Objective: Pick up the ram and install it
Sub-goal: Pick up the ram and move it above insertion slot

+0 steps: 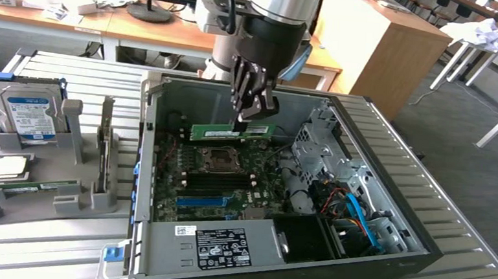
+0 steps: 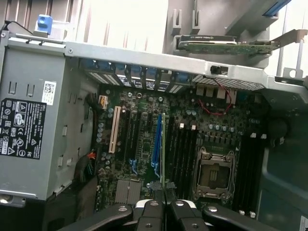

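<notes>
The ram [image 1: 232, 132], a narrow green stick, hangs level above the motherboard [image 1: 185, 191] inside the open computer case [image 1: 148, 172]. My gripper [image 1: 252, 117] is shut on its top edge, near the middle of its length. It hovers just behind the processor socket [image 1: 217, 158]. In the wrist view the ram [image 2: 163, 144] shows edge-on as a thin green line running out from my gripper [image 2: 163, 195]. It lies over the board between the blue slot [image 2: 156, 139] and the black memory slots [image 2: 185, 154] beside the socket [image 2: 213, 174].
A grey rack [image 1: 68, 200] at the exterior view's left holds a hard drive [image 1: 30, 113], a square silver chip [image 1: 9, 166] and another green stick [image 1: 30, 186]. The case holds a power supply [image 1: 216, 244], a drive cage [image 1: 318, 150] and blue cables [image 1: 357, 214].
</notes>
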Controlling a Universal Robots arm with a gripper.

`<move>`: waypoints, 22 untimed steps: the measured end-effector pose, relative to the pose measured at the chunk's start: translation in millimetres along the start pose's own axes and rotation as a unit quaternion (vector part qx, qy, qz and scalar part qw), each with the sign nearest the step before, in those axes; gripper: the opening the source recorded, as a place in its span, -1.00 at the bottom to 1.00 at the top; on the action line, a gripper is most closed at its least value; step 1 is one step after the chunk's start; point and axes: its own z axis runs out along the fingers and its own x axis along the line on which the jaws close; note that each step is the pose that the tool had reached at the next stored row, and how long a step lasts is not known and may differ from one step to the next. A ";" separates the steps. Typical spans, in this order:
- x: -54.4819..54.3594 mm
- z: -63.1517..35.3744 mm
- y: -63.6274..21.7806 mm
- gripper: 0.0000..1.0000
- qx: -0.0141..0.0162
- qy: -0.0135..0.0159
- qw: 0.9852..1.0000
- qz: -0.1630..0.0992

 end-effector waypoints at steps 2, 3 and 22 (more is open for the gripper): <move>0.3 -0.1 -2.8 -0.76 0.000 0.000 1.000 0.000; 0.5 -0.1 -4.3 -0.76 0.000 0.000 1.000 0.000; 4.1 -0.5 -33.5 -0.76 0.000 0.000 1.000 0.000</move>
